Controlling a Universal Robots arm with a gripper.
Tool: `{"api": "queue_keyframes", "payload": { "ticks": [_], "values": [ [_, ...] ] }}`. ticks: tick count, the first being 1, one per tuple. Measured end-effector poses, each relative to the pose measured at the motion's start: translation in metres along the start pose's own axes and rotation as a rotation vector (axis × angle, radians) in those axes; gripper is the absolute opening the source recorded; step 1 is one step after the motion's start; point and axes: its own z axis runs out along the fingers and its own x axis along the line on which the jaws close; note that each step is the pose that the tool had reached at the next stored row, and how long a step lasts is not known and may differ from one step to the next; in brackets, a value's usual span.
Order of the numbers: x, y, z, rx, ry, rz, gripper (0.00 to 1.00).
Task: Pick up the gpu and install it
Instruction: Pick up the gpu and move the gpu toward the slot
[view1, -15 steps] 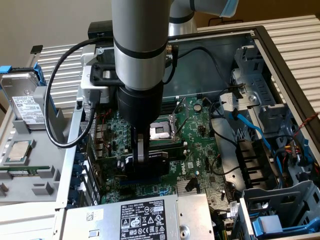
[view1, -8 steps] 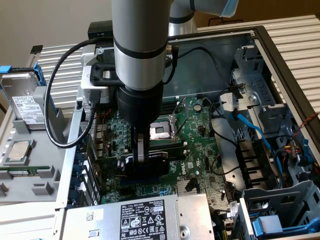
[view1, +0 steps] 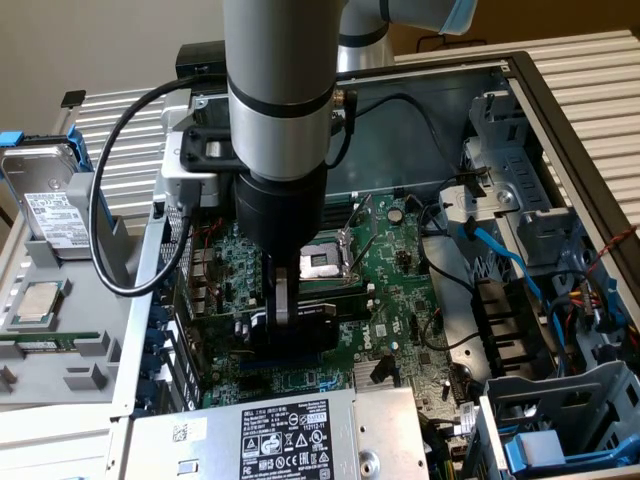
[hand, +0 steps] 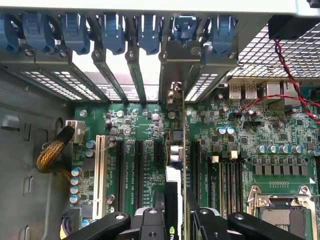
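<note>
The arm's thick grey and black wrist comes straight down into the open computer case and blocks much of the motherboard (view1: 400, 270) from the exterior view. Below it the gripper (view1: 285, 300) is narrowed onto the gpu (view1: 290, 330), pinching the card by its upper edge. From this side the card is mostly a dark block under the fingers, and its lower edge is lost behind them, so I cannot tell whether it sits fully down in a slot.

The wrist view looks along the card's top edge. The gpu (hand: 177, 165) stands on edge among the long black expansion slots (hand: 135, 165), its silver bracket (hand: 172, 95) reaching to the rear wall beneath the row of blue slot clips (hand: 145, 30). The black fingers (hand: 150, 225) close on it from both sides, cut off by the picture's border. The white slot (hand: 100, 165) stands a few slots away from the card.

On the exterior view's right of the gripper lies the empty CPU socket (view1: 325, 262), partly hidden by the wrist. At the near edge the power supply (view1: 290, 435) with its label covers the board's near strip. On the exterior view's left, outside the case, a hard drive (view1: 50, 205) leans in a grey rack, and a black cable (view1: 110, 200) loops down from the arm.
</note>
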Motion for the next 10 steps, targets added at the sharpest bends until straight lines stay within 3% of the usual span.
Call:
{"api": "queue_keyframes", "payload": {
  "ticks": [10],
  "values": [
    [-0.0001,-0.0011,0.0003,0.0,0.0001,0.0,0.27]
  ]
}}
